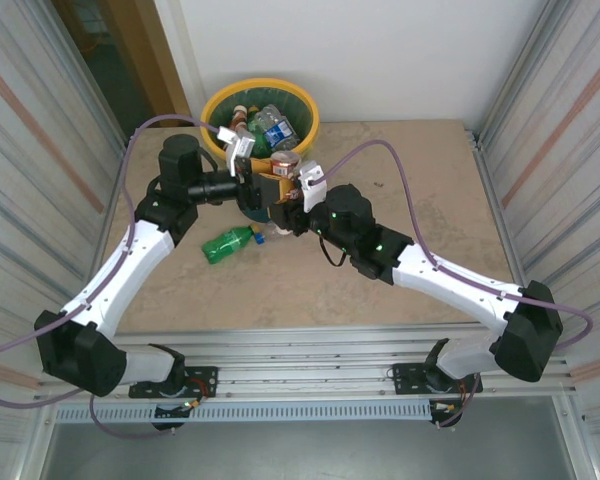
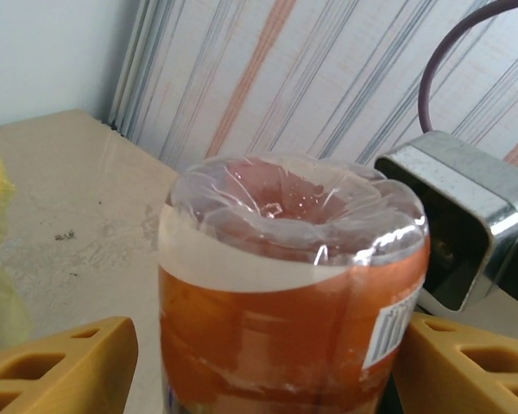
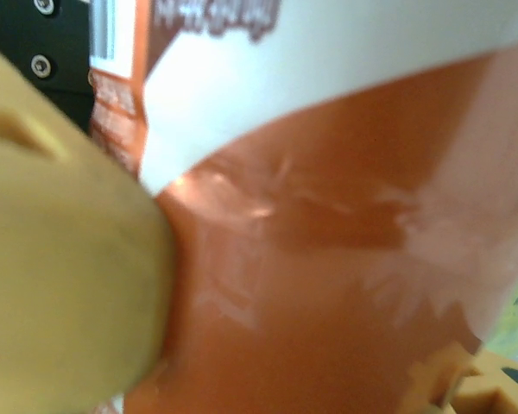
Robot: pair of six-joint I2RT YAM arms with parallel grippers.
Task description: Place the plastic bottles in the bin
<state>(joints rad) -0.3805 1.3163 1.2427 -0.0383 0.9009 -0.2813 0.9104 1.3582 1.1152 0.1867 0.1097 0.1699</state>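
Right gripper [image 1: 294,198] clamps the crushed brown-orange plastic bottle [image 2: 293,285], left gripper [image 2: 268,349] half-open around it: releasing early could drop it.

Glossy translucent plastic: orange bottle [image 2: 293,259]. Matt, scuffed: table [image 2: 78,198]. Ribbed metal: front rail [image 2: 328,78].

Both arms reach forward from their bases and bend inward until the wrists nearly meet. The left arm [image 1: 130,262] bows out to the left, and the right arm [image 1: 450,280] lies low, angled in from the right. The left tool [image 2: 268,366] has its yellow fingers [image 2: 65,362] parted, straddling an orange bottle [image 2: 285,259], seemingly just clear of it on one side. The right tool [image 3: 276,328] is clamped on that same bottle, one pad [image 3: 69,259] pressed into its wall.
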